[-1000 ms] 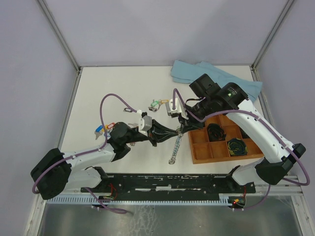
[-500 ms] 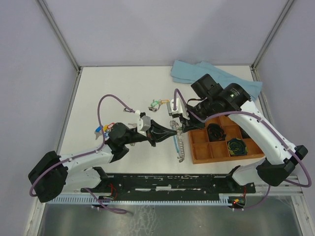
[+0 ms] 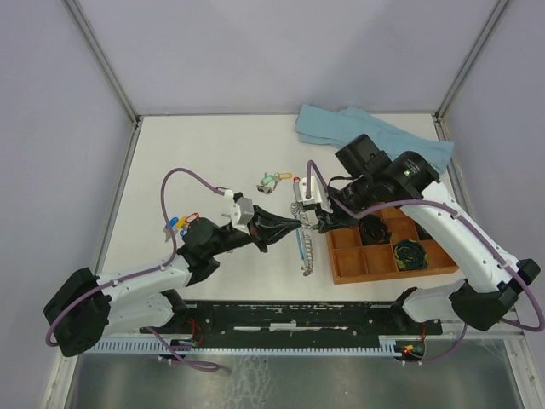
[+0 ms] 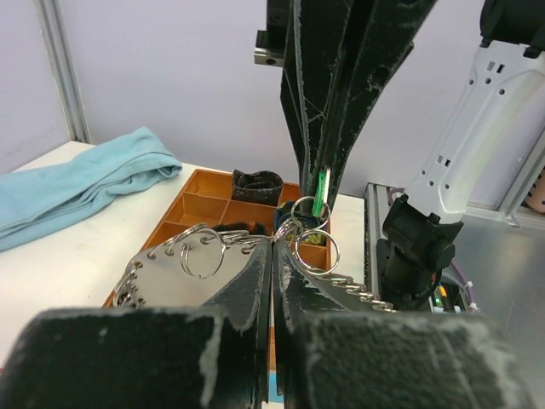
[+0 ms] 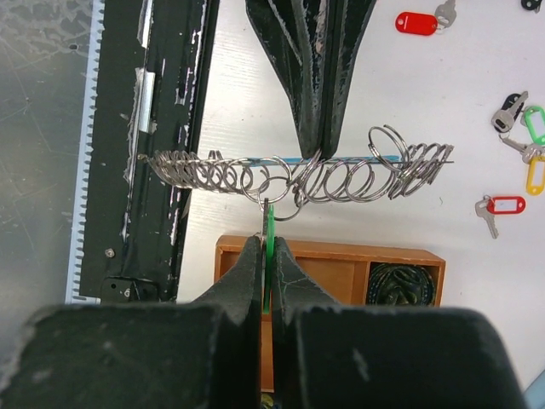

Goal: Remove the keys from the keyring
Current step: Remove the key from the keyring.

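Bright, even and soft; only faint shadows. Sharp just ahead of the left gripper (image 4: 272, 249) and right gripper (image 5: 266, 244); blurred, dark finger bases nearest each lens. Small glints on the keyring (image 5: 341, 176) between them.

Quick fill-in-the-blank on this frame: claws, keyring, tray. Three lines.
1. The right claw is shut on the key with the ___ tag.
2. The left claw is shut on the ___.
3. The wooden tray sits on the robot's ___ side of the table.

Missing words: green; keyring; right.
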### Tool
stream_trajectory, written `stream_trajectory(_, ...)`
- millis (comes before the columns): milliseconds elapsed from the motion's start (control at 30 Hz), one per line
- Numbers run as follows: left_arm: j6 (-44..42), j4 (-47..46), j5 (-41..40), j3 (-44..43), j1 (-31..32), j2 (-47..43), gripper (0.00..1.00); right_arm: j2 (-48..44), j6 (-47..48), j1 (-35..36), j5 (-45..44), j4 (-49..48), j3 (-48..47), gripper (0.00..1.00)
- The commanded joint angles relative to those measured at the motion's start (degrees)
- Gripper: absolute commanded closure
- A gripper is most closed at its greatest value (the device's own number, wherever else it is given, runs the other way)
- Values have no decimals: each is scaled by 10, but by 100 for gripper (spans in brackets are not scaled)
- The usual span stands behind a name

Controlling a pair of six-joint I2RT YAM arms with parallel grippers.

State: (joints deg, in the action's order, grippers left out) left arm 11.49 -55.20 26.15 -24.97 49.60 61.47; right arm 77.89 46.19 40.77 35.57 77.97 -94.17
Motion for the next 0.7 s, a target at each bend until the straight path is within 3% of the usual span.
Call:
stream_trajectory(0,55,-66,-75,15,2,-19,97,-27,3,1,10,-30,24,99)
stream_trajectory(667,124,-188,-309,64,84,-1,97,-28,-66,-4,-14,-116,77,99)
